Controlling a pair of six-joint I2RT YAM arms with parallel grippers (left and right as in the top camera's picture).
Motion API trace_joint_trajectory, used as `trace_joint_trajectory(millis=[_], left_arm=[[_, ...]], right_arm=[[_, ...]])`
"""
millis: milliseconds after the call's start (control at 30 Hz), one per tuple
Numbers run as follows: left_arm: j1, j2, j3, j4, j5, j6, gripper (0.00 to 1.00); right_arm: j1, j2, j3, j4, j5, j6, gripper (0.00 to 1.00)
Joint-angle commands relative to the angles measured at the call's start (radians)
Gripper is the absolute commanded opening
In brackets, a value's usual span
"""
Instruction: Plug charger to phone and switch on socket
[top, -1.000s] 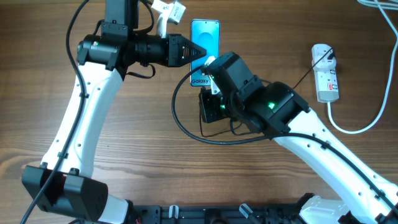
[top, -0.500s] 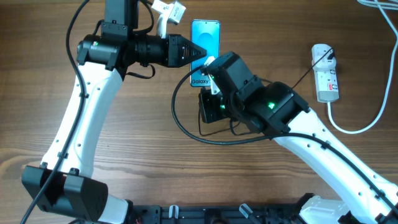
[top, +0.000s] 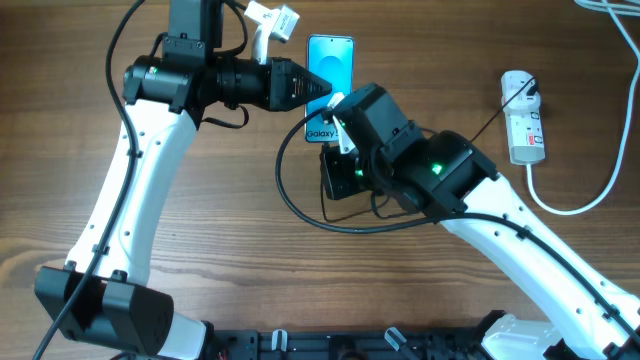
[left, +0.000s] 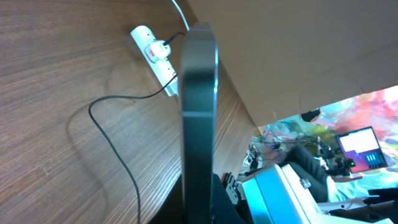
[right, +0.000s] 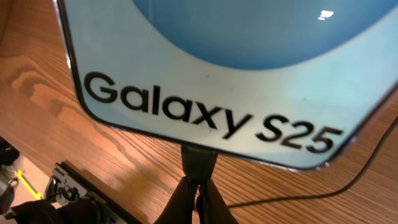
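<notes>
The phone (top: 331, 62) has a cyan screen with "Galaxy" text and is held raised off the wooden table. My left gripper (top: 318, 86) is shut on its side; the left wrist view shows the phone (left: 198, 106) edge-on between the jaws (left: 199, 211). My right gripper (right: 199, 194) is shut on the charger's black connector (right: 199, 160), whose tip meets the bottom edge of the phone (right: 217, 74). The thin black cable (top: 292, 200) loops on the table and runs to a white plug (top: 529, 91) in the white socket (top: 524, 125) at the right, which also shows in the left wrist view (left: 152, 50).
The socket's white cord (top: 575, 205) curves off along the right edge of the table. A white camera is mounted at the left arm's wrist. Both arms crowd the table's middle. Black base rails (top: 330, 345) line the front edge.
</notes>
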Motion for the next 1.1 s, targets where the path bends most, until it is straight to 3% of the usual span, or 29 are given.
trace_joint_trajectory(millis=[0, 1067], left_arm=[[0.004, -0.01, 0.006, -0.012, -0.003, 0.035, 0.04], [0.004, -0.01, 0.006, -0.027, -0.03, 0.035, 0.04]], right_arm=[[-0.021, -0.028, 0.028, 0.021, 0.015, -0.019, 0.04], [-0.022, -0.028, 0.04, 0.039, 0.008, -0.019, 0.04]])
